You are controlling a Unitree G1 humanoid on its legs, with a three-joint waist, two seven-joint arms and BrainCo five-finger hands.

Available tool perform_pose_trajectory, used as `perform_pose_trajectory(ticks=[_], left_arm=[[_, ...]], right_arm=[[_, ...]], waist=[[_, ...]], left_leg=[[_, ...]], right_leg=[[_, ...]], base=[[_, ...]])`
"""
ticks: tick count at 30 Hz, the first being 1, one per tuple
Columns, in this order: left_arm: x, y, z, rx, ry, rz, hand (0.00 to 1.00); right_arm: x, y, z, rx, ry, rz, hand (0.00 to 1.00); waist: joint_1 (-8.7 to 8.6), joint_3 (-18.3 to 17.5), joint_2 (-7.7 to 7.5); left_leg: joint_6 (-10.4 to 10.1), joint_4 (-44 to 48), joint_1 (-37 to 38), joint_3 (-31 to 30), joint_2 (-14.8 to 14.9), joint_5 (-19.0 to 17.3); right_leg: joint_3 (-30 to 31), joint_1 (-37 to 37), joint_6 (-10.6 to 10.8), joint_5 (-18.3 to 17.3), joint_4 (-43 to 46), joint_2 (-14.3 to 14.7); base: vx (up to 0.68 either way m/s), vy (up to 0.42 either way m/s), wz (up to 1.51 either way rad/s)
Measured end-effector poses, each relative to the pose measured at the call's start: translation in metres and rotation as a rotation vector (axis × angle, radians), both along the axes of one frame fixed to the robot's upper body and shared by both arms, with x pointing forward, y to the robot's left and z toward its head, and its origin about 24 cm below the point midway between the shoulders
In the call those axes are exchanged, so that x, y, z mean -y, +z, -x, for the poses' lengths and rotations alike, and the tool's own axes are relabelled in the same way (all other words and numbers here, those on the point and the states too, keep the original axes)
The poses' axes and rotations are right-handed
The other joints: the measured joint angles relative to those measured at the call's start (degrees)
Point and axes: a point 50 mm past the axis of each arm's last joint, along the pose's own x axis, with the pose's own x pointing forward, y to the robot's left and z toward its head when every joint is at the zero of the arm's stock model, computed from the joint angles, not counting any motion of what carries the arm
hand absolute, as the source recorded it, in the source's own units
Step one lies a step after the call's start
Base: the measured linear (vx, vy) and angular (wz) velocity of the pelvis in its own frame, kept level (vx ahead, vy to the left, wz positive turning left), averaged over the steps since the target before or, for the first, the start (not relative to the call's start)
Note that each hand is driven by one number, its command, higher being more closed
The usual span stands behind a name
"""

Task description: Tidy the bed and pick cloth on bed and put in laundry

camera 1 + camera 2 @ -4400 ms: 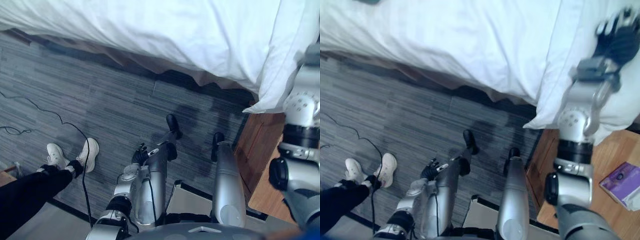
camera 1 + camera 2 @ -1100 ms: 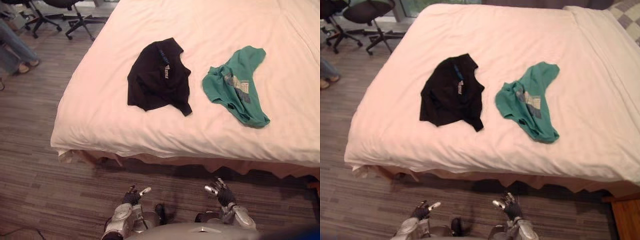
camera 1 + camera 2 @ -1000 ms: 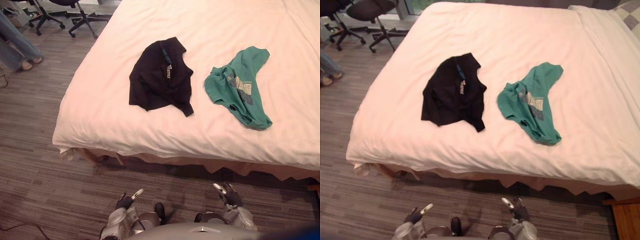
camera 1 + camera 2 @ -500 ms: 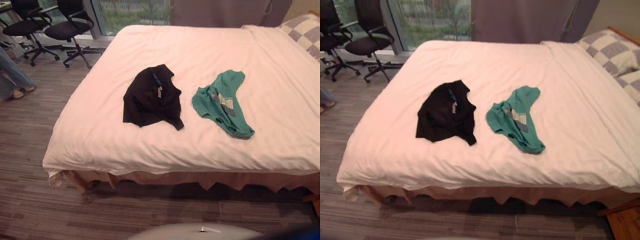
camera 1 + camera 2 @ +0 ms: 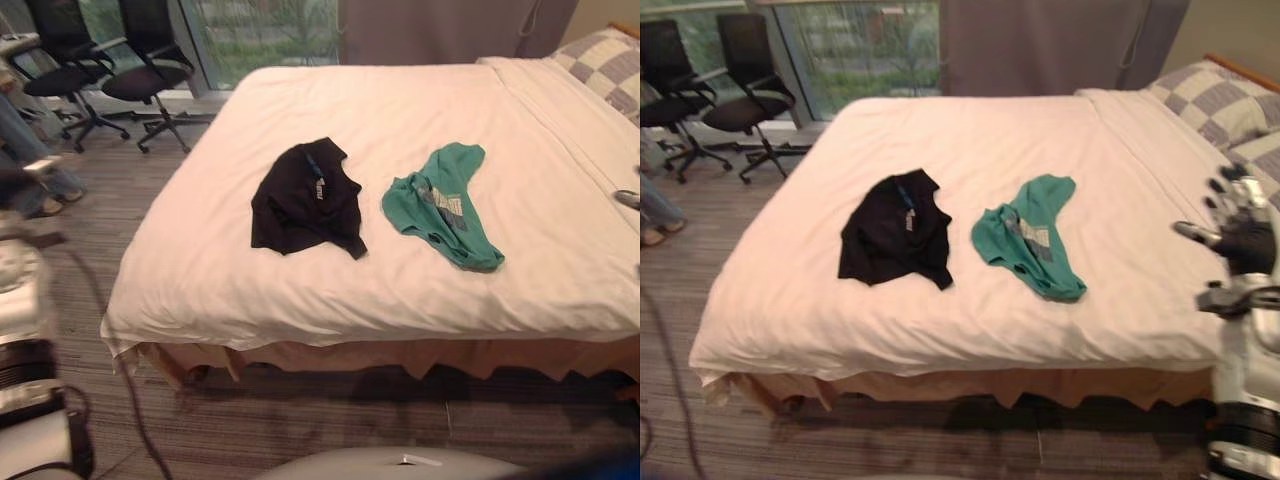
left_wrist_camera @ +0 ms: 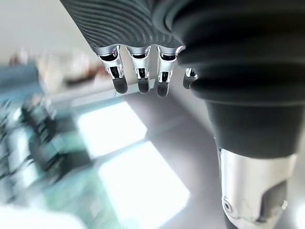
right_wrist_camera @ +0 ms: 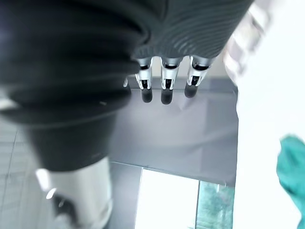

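A black shirt (image 5: 895, 232) lies crumpled left of the middle of the white bed (image 5: 970, 130). A green shirt (image 5: 1026, 236) lies just to its right, and its edge shows in the right wrist view as green cloth (image 7: 292, 164). My right hand (image 5: 1243, 240) is raised at the bed's right side, level with the green shirt and well apart from it, fingers spread and empty. My left hand (image 6: 139, 71) is lifted off to the left of the bed, its fingers straight and holding nothing. My left arm (image 5: 25, 300) shows as a blur at the left edge.
Checked pillows (image 5: 1218, 100) lie at the bed's far right corner. Two black office chairs (image 5: 745, 100) stand by the window at the far left, and a person's leg (image 5: 654, 212) shows beside them. Carpeted floor (image 5: 890, 440) runs along the bed's near side.
Both arms have come up from low in front of me to my sides; the right hand is now raised by the bed's right side. The camera has tilted up slightly.
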Motion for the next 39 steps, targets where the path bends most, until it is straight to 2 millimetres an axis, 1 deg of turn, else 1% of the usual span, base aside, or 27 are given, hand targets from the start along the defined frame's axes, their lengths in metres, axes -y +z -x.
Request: perform_pose_trajectory(ticks=[1, 2, 4, 5, 6, 7, 8, 11, 12, 14, 16, 17, 19, 20, 21, 22, 23, 24, 25, 26, 27, 29, 30, 33, 35, 37, 39], left_arm=[[0.007, -0.020, -0.002, -0.090, 0.007, 0.002, 0.00], [0.015, -0.034, -0.005, -0.165, 0.005, -0.019, 0.00], [0.025, -0.047, -0.008, -0.236, -0.003, -0.053, 0.00], [0.027, -0.049, -0.009, -0.250, -0.003, -0.060, 0.00], [0.027, -0.051, -0.009, -0.273, 0.003, -0.086, 0.00], [0.028, -0.051, -0.010, -0.282, 0.009, -0.092, 0.00], [0.028, -0.051, -0.010, -0.289, 0.014, -0.101, 0.00], [0.026, -0.054, -0.010, -0.337, 0.043, -0.135, 0.00], [0.024, -0.055, -0.009, -0.357, 0.062, -0.143, 0.00], [0.019, -0.052, -0.008, -0.362, 0.095, -0.152, 0.00], [0.018, -0.049, -0.009, -0.355, 0.110, -0.155, 0.00], [0.019, -0.043, -0.013, -0.341, 0.119, -0.161, 0.00], [0.024, -0.025, -0.027, -0.289, 0.143, -0.177, 0.00], [0.024, -0.020, -0.030, -0.274, 0.156, -0.174, 0.00], [0.026, -0.012, -0.034, -0.248, 0.174, -0.168, 0.00], [0.027, -0.004, -0.039, -0.225, 0.191, -0.167, 0.00], [0.029, 0.007, -0.044, -0.196, 0.214, -0.160, 0.00], [0.031, 0.012, -0.047, -0.185, 0.221, -0.159, 0.00], [0.034, 0.023, -0.052, -0.150, 0.229, -0.153, 0.00], [0.037, 0.030, -0.054, -0.131, 0.236, -0.150, 0.00], [0.040, 0.035, -0.058, -0.118, 0.234, -0.138, 0.00], [0.046, 0.045, -0.063, -0.094, 0.231, -0.114, 0.00], [0.048, 0.053, -0.066, -0.070, 0.239, -0.104, 0.00], [0.052, 0.070, -0.070, -0.031, 0.247, -0.091, 0.00], [0.052, 0.071, -0.071, -0.053, 0.243, -0.083, 0.00], [0.052, 0.062, -0.072, -0.142, 0.225, -0.085, 0.00], [0.054, 0.045, -0.073, -0.258, 0.204, -0.128, 0.00]], right_arm=[[-0.008, -0.012, -0.002, -0.040, 0.027, -0.009, 0.00], [-0.017, -0.024, -0.001, -0.085, 0.052, -0.002, 0.00], [-0.030, -0.039, 0.002, -0.141, 0.094, 0.021, 0.00], [-0.034, -0.041, 0.003, -0.155, 0.107, 0.036, 0.00], [-0.041, -0.044, 0.004, -0.169, 0.130, 0.061, 0.00], [-0.046, -0.045, 0.007, -0.175, 0.139, 0.080, 0.00], [-0.047, -0.045, 0.008, -0.180, 0.144, 0.088, 0.00], [-0.053, -0.056, 0.016, -0.244, 0.160, 0.115, 0.00], [-0.054, -0.065, 0.025, -0.289, 0.160, 0.104, 0.00], [-0.064, -0.070, 0.030, -0.282, 0.175, 0.069, 0.00], [-0.067, -0.065, 0.030, -0.258, 0.185, 0.071, 0.00], [-0.068, -0.062, 0.030, -0.245, 0.187, 0.076, 0.00], [-0.070, -0.055, 0.028, -0.208, 0.184, 0.086, 0.00], [-0.071, -0.052, 0.027, -0.194, 0.186, 0.090, 0.00], [-0.073, -0.046, 0.026, -0.165, 0.189, 0.098, 0.00], [-0.075, -0.041, 0.024, -0.137, 0.194, 0.105, 0.00], [-0.078, -0.032, 0.021, -0.091, 0.204, 0.117, 0.00], [-0.080, -0.027, 0.022, -0.068, 0.209, 0.123, 0.00], [-0.084, -0.017, 0.024, -0.018, 0.227, 0.131, 0.00], [-0.088, -0.005, 0.024, 0.042, 0.245, 0.130, 0.00], [-0.091, 0.001, 0.024, 0.074, 0.259, 0.130, 0.00], [-0.094, 0.005, 0.028, 0.100, 0.276, 0.116, 0.00], [-0.095, 0.008, 0.033, 0.118, 0.285, 0.113, 0.00], [-0.100, 0.019, 0.043, 0.185, 0.318, 0.113, 0.00], [-0.103, 0.025, 0.046, 0.223, 0.344, 0.116, 0.00], [-0.107, 0.031, 0.049, 0.252, 0.367, 0.137, 0.00], [-0.109, 0.035, 0.051, 0.270, 0.382, 0.153, 0.00]], waist=[[-0.48, 0.3, -0.13], [-0.73, 0.6, -0.48], [-1.07, 0.8, -0.63], [-1.33, 0.9, -0.61], [-2.12, 1.1, -0.65], [-2.47, 1.2, -0.55], [-2.46, 1.3, -0.46], [-2.46, 1.5, -0.31], [-2.70, 1.7, -0.06], [-2.73, 1.9, 0.09], [-2.93, 3.0, 0.47], [-2.89, 3.9, 0.56], [-3.09, 6.4, 0.58], [-3.23, 7.4, 0.62], [-3.52, 9.1, 0.75], [-3.77, 11.0, 0.93], [-3.79, 13.8, 1.27], [-3.90, 14.2, 1.01], [-4.96, 15.4, -0.50], [-5.46, 17.0, 0.61], [-5.82, 18.1, 0.85], [-6.39, 20.3, 0.90], [-6.64, 20.4, 0.90], [-6.77, 20.5, 0.91], [-6.78, 20.8, 0.69], [-6.83, 20.9, 0.65], [-6.85, 21.5, 0.76]], left_leg=[[0.0, 0.0, 0.2, 1.0, 0.1, 0.0], [0.0, 0.0, 0.6, 1.8, 0.2, 0.0], [0.0, 0.0, 1.4, 2.9, 0.6, 0.0], [0.0, 0.0, 1.8, 3.3, 0.7, 0.0], [0.0, 0.4, 1.9, 3.9, 0.7, 0.0], [0.0, 0.8, 2.2, 4.1, 0.8, 0.0], [0.0, 0.9, 2.7, 4.3, 0.8, 0.0], [0.0, 1.9, 2.9, 5.7, 1.1, -0.1], [-0.2, 2.4, 2.8, 6.1, 1.7, -0.2], [-0.4, 2.8, 1.6, 7.5, 2.3, -0.3], [-0.4, 2.8, 0.5, 8.4, 2.6, -0.3], [-0.4, 3.1, -0.5, 8.6, 2.8, -0.3], [-0.4, 4.6, -4.2, 8.7, 3.1, -0.3], [-0.4, 4.8, -4.7, 8.7, 3.2, -0.3], [-0.4, 5.5, -5.9, 8.7, 3.6, -0.3], [-0.3, 6.3, -6.7, 8.7, 4.5, -0.3], [-0.3, 6.9, -7.3, 8.7, 5.3, -0.3], [-0.4, 7.6, -8.5, 9.2, 5.2, -0.4], [-1.7, 9.9, -10.8, 10.4, 4.4, -2.0], [-2.4, 11.7, -13.2, 11.8, 5.9, -3.3], [-2.5, 12.3, -14.5, 13.0, 6.4, -3.4], [-2.6, 12.8, -14.5, 15.6, 7.2, -3.5], [-2.6, 12.9, -15.2, 17.0, 7.6, -3.5], [-2.7, 14.0, -17.8, 18.2, 7.7, -3.5], [-2.7, 14.9, -18.6, 18.7, 7.7, -3.5], [-2.7, 16.5, -19.6, 19.7, 8.0, -3.5], [-2.7, 18.6, -20.3, 19.7, 8.3, -3.6]], right_leg=[[1.4, -0.3, -0.1, 0.1, 0.0, 0.0], [2.4, -0.3, -0.2, 0.1, 0.0, 0.1], [4.4, -0.2, -0.6, 0.6, 0.0, 0.6], [4.7, -0.1, -0.5, 0.8, 0.0, 0.7], [5.5, 0.5, -0.5, 0.8, 0.0, 0.8], [6.6, 0.4, -0.4, 0.8, 0.5, 0.7], [7.0, 0.5, -0.4, 0.8, 0.7, 0.8], [7.9, 0.4, -0.4, 0.8, 1.7, 0.9], [9.5, -0.1, -0.4, 0.9, 2.8, 1.4], [10.9, -2.0, -0.4, 0.9, 4.2, 2.1], [11.4, -4.1, -0.5, 1.0, 5.5, 2.5], [11.9, -5.5, -0.5, 1.0, 6.4, 2.7], [12.5, -9.8, -0.4, 1.0, 9.5, 2.8], [12.5, -10.8, -0.4, 1.0, 10.5, 2.9], [12.6, -13.5, -0.3, 1.0, 13.9, 3.2], [13.3, -17.7, -0.2, 0.3, 19.2, 4.1], [14.2, -19.8, -0.1, -2.3, 16.1, 5.1], [14.5, -19.8, 0.2, 0.0, 10.5, 4.6], [14.8, -21.0, -1.2, 5.2, 5.7, 3.0], [14.5, -22.4, -1.7, 5.5, 5.2, 3.7], [14.6, -23.6, -1.7, 5.5, 5.5, 3.9], [14.6, -23.8, -1.7, 5.5, 5.8, 4.5], [14.5, -24.9, -1.7, 5.5, 6.3, 4.8], [14.6, -28.0, -1.7, 5.4, 7.5, 4.8], [14.8, -29.1, -1.7, 5.4, 8.1, 4.6], [14.9, -29.6, -1.7, 5.4, 8.3, 4.3], [14.8, -29.5, -1.7, 5.4, 8.5, 3.9]], base=[[0.11, -0.028, -0.45], [0.10, -0.026, -0.48], [0.10, -0.039, -0.44], [0.08, -0.047, -0.34], [0.06, -0.048, -0.21], [0.07, -0.048, -0.17], [0.10, -0.042, -0.18], [0.07, -0.060, -0.09], [0.06, -0.085, -0.07], [0.04, -0.083, -0.11], [0.01, -0.069, -0.11], [-0.02, -0.064, -0.05], [-0.04, -0.074, 0.04], [-0.05, -0.094, -0.02], [-0.04, -0.085, -0.11], [-0.03, -0.105, -0.20], [-0.03, -0.081, -0.16], [-0.01, -0.092, 0.03], [0.01, -0.104, 0.09], [0.02, -0.126, 0.03], [0.01, -0.107, -0.08], [0.02, -0.069, -0.10], [0.03, -0.060, -0.08], [0.02, -0.027, -0.09], [0.03, -0.004, -0.11], [0.05, 0.009, -0.03], [0.05, 0.011, 0.01]])
